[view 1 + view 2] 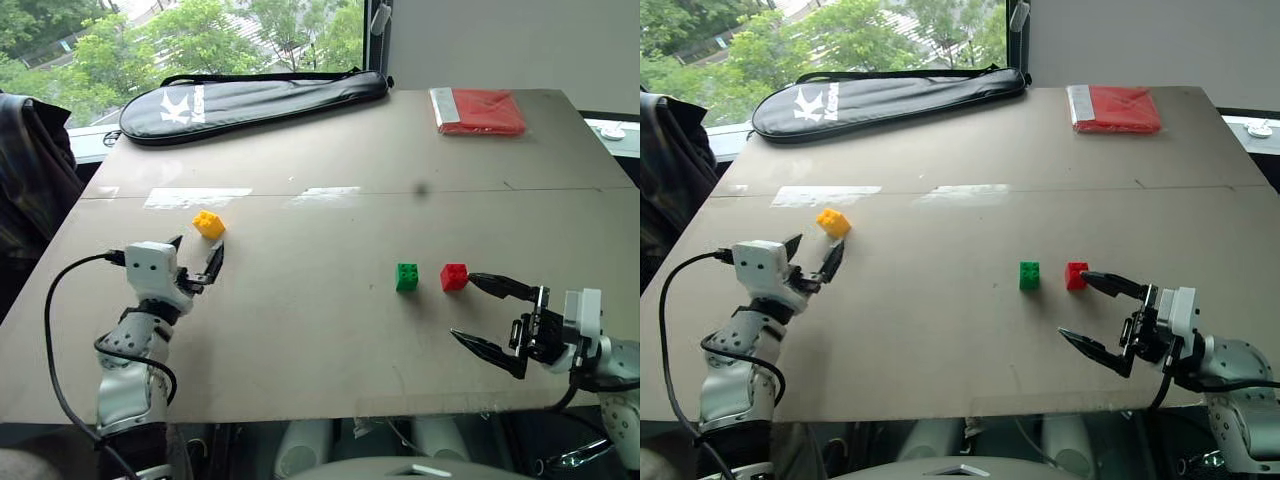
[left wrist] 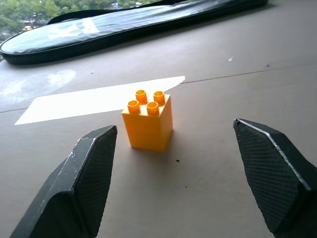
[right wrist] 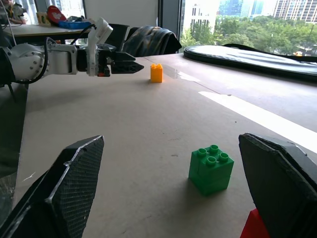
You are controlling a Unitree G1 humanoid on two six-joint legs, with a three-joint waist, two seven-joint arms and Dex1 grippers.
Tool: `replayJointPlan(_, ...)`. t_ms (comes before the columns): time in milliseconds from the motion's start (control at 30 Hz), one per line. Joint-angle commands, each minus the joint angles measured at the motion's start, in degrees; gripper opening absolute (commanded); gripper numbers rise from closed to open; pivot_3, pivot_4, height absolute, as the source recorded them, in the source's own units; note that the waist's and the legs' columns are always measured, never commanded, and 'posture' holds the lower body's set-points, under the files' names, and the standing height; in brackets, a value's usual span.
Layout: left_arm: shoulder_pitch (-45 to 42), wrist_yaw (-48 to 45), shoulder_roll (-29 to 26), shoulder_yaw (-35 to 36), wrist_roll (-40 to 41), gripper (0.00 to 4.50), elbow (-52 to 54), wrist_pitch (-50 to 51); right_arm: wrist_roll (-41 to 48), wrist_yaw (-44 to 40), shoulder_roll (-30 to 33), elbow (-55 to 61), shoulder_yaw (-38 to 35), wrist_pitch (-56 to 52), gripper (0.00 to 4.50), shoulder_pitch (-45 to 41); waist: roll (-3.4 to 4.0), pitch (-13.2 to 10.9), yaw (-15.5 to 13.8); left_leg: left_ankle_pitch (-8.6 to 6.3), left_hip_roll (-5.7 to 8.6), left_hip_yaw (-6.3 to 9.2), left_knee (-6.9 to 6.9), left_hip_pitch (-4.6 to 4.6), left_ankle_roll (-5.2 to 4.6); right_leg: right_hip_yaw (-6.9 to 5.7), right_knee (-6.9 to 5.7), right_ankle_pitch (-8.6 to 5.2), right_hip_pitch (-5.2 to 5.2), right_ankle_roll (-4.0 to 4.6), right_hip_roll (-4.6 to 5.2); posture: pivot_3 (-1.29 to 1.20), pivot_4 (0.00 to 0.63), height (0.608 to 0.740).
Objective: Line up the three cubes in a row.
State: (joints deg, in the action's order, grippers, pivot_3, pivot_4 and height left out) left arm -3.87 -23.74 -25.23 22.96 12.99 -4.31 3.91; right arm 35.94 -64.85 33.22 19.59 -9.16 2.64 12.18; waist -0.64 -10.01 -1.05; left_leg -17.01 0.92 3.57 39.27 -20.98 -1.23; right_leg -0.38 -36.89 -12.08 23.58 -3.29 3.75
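Note:
Far to the left on the brown table [image 1: 330, 160] stands the yellow cube [image 1: 208, 223], studs up. My left gripper [image 1: 198, 255] is open just short of it and points at it, with the cube [image 2: 147, 122] a little beyond the fingertips and nothing between them. The green cube [image 1: 407, 277] and the red cube [image 1: 454, 277] stand side by side at the centre right with a small gap. My right gripper [image 1: 461, 306] is open wide to their right. One of its fingertips [image 1: 474, 279] lies close beside the red cube. It holds nothing.
A long black racket bag [image 1: 250, 100] lies along the far left edge. A flat red packet [image 1: 478, 110] sits at the far right corner. Pale tape strips [image 1: 195, 197] cross the table behind the yellow cube. A dark jacket [image 1: 30, 170] hangs beyond the left edge.

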Motion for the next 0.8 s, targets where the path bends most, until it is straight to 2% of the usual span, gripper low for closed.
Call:
replayJointPlan(33, -4.8, -0.8, -4.6, -1.1, -1.7, 3.83, -7.7, 2.3, 1.0, -0.7, 0.1, 0.7, -0.2, -0.1, 4.5, -0.4, -0.03, 0.0, 0.2, 0.0, 0.0, -0.01, 0.0, 0.0, 0.0, 0.01, 0.0, 0.0, 0.0, 0.0, -0.03, 0.0, 0.15, 0.701)
replayJointPlan(267, -17.4, -9.0, -12.4, -8.0, -6.1, 3.83, -30.9, -1.2, 0.8, 0.9, -0.5, 2.2, 0.2, -0.6, 4.5, 0.1, -0.04, 0.0, 0.3, 0.0, 0.01, -0.05, -0.04, 0.04, 0.01, 0.03, -0.01, 0.14, 0.0, 0.2, -0.04, 0.0, 0.15, 0.701)
replayJointPlan(500, -27.3, -19.5, -12.8, -11.2, -6.5, 3.83, -51.7, -10.4, 0.9, 1.9, -0.5, 3.0, 0.3, -1.4, 4.5, -0.3, 0.12, 0.1, 0.1, 0.02, 0.0, -0.11, -0.05, 0.15, 0.02, 0.06, -0.11, 0.13, -0.02, 0.18, -0.06, 0.0, 0.15, 0.701)
replayJointPlan(633, -30.5, -24.2, -13.0, -11.6, -6.7, 2.71, -58.9, -10.6, 1.0, 2.5, -0.6, 3.6, 0.2, -1.6, 4.5, -0.3, 0.32, 0.3, 0.0, 0.02, 0.04, -0.12, -0.02, 0.16, 0.02, 0.06, -0.11, 0.09, -0.04, 0.08, -0.03, 0.0, 0.15, 0.701)
replayJointPlan(733, -31.5, -25.8, -13.9, -12.9, -8.2, 1.26, -61.7, -12.7, 1.3, 2.7, -0.6, 4.2, 0.1, -1.7, 4.5, 0.2, 0.41, 0.4, 0.2, 0.02, 0.05, -0.12, -0.03, 0.19, 0.02, 0.07, -0.17, 0.03, -0.04, -0.01, -0.03, 0.0, 0.15, 0.701)
replayJointPlan(800, -31.9, -26.4, -14.5, -13.9, -9.5, 1.25, -62.8, -14.5, 1.6, 2.7, -0.7, 4.6, 0.0, -1.8, 4.5, 0.8, 0.44, 0.4, 0.3, 0.02, 0.04, -0.12, -0.03, 0.22, 0.02, 0.08, -0.21, 0.02, -0.04, -0.02, -0.05, 0.0, 0.15, 0.701)
